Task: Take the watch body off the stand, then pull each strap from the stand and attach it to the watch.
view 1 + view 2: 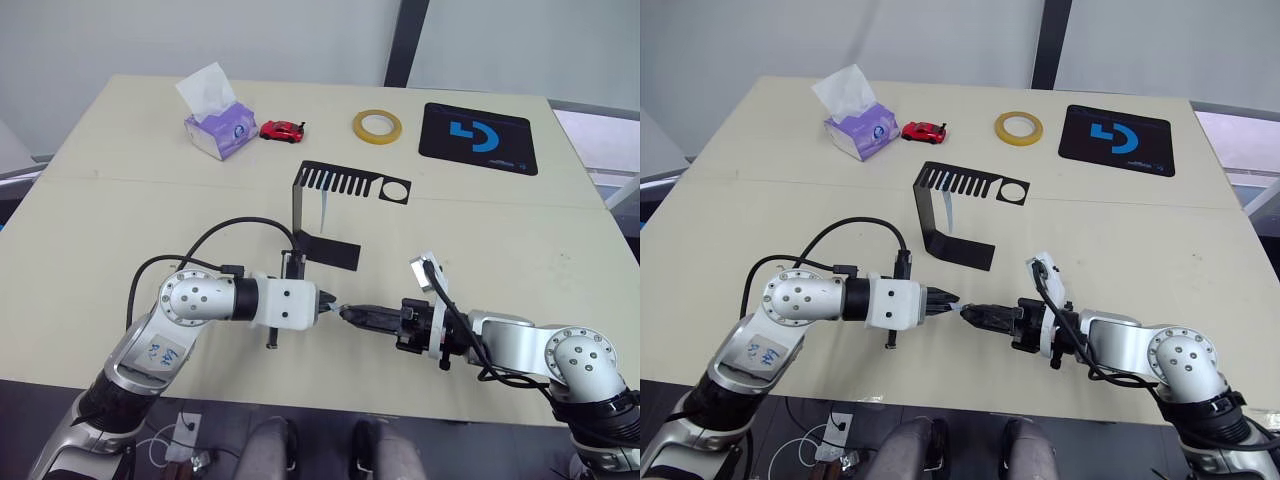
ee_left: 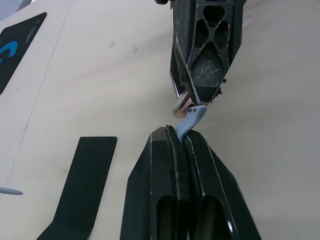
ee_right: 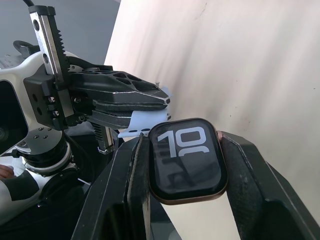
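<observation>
Two grippers meet tip to tip above our bench (image 1: 120, 200).
Our left gripper (image 2: 181, 141) pinches a strap (image 2: 192, 119); our right gripper (image 3: 186, 150) clamps the watch body (image 3: 186, 161).

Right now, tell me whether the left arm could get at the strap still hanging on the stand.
Probably not as things stand: the left gripper is shut on a strap it holds against the watch body. The remaining strap on the stand looks unobstructed.
</observation>
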{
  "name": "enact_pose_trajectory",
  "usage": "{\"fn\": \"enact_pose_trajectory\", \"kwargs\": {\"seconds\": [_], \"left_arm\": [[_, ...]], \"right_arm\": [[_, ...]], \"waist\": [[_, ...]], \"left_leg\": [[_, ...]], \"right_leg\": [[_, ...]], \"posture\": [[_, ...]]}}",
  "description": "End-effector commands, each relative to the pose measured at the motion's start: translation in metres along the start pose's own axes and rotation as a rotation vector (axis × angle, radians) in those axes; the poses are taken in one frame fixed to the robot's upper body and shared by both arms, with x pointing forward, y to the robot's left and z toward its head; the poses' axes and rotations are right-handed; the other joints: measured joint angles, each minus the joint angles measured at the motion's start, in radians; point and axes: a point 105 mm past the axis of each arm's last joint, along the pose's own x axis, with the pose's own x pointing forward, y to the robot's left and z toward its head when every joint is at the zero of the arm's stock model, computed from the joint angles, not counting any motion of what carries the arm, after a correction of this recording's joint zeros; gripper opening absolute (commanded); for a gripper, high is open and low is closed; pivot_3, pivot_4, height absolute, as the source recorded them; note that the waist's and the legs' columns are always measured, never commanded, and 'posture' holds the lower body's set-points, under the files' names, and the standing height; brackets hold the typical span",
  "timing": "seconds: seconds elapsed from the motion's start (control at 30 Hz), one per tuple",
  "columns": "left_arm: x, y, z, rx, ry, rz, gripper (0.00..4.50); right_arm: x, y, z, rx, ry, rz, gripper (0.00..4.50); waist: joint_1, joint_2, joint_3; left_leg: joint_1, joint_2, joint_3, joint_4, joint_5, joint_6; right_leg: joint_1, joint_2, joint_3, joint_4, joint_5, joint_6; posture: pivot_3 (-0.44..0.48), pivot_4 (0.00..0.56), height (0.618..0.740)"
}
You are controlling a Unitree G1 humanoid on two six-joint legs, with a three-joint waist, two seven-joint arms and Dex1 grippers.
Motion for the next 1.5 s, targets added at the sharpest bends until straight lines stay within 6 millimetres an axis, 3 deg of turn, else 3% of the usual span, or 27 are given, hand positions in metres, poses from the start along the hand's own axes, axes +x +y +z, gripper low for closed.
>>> {"fn": "enact_pose_trajectory", "kwargs": {"seconds": [0.03,0.9,1.5], "left_arm": [[0.004,-0.007,0.017,0.025,-0.07,-0.032,0.0],[0.014,-0.011,0.013,-0.062,-0.001,0.002,0.0],[-0.001,-0.01,0.018,-0.033,-0.034,0.0,0.0]], "right_arm": [[0.003,0.021,-0.006,0.0,0.025,0.105,1.65],[0.004,0.023,-0.007,-0.001,0.033,0.121,1.65],[0.004,0.022,-0.007,0.003,0.028,0.114,1.65]], "waist": [[0.0,0.0,0.0],[0.0,0.0,0.0],[0.0,0.0,0.0]], "left_leg": [[0.0,0.0,0.0,0.0,0.0,0.0],[0.0,0.0,0.0,0.0,0.0,0.0],[0.0,0.0,0.0,0.0,0.0,0.0]], "right_leg": [[0.0,0.0,0.0,0.0,0.0,0.0],[0.0,0.0,0.0,0.0,0.0,0.0],[0.0,0.0,0.0,0.0,0.0,0.0]], "posture": [[0.0,0.15,0.74],[0.0,0.15,0.74],[0.0,0.15,0.74]]}}
